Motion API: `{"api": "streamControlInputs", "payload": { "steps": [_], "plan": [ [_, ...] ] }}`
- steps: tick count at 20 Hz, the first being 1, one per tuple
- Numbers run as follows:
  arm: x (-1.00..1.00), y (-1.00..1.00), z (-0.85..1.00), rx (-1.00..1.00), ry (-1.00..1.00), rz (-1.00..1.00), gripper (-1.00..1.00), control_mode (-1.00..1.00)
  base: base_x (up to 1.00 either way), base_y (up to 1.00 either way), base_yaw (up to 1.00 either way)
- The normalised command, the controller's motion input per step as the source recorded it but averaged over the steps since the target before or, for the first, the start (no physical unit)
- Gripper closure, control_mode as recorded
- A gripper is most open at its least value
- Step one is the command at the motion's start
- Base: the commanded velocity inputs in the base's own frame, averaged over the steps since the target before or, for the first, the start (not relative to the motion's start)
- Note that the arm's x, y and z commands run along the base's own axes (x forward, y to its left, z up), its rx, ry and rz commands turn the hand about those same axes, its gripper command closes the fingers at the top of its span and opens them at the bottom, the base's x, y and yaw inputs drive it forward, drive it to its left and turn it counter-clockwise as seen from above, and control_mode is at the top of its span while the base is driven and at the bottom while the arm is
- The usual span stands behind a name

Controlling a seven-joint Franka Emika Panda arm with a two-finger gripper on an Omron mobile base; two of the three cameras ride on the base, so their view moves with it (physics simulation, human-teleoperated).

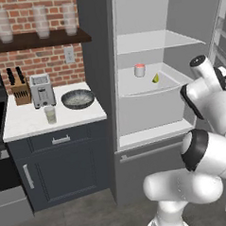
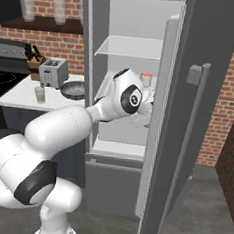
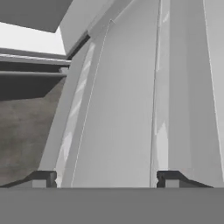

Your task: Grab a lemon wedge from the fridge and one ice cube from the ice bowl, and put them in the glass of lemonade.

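The fridge point(image 1: 101, 87) stands with its door swung wide, white shelves bared. On the middle shelf, the lemon wedge point(image 1: 156, 78) lies at about 3 o'clock of a small white cup with a red top point(image 1: 139, 69), near it but apart. The arm's white wrist points away from that shelf, toward the inner side of the open door.

In the hand view the gripper point(image 3: 105, 178) has its two dark fingertips point(image 3: 43, 178) spread far apart, nothing between them, facing pale fridge panels close ahead; released, holding nothing.

On the white counter point(image 1: 25, 122) at 9 o'clock of the fridge, the ice bowl point(image 1: 78, 99) sits just at 3 o'clock of the toaster point(image 1: 41, 90). The glass of lemonade point(image 1: 50, 114) stands at 6 o'clock of the toaster, nearer the counter's front edge, at about 8 o'clock of the bowl. A knife block point(image 1: 20, 90) sits at 9 o'clock of the toaster. Tall frosted glasses point(image 1: 41, 20) line the dark shelf above.
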Motion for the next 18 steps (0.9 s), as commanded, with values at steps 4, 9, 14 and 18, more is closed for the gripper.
{"api": "streamControlInputs", "payload": {
  "steps": [4, 9, 14, 18],
  "plan": [
    [-0.03, -1.00, -0.20, -0.06, 0.02, -0.05, -1.00, -1.00, 0.00, 0.00, 0.00],
    [-0.26, 0.13, 0.11, -0.02, -0.14, 0.00, -1.00, -1.00, 0.00, 0.00, 0.00],
    [-0.35, 0.91, 0.18, 0.22, -0.27, 0.00, -1.00, -1.00, 0.00, 0.00, 0.00],
    [-0.49, 1.00, 0.12, 0.36, -0.32, 0.00, -1.00, -1.00, 0.00, 0.00, 0.00]
  ]
}}
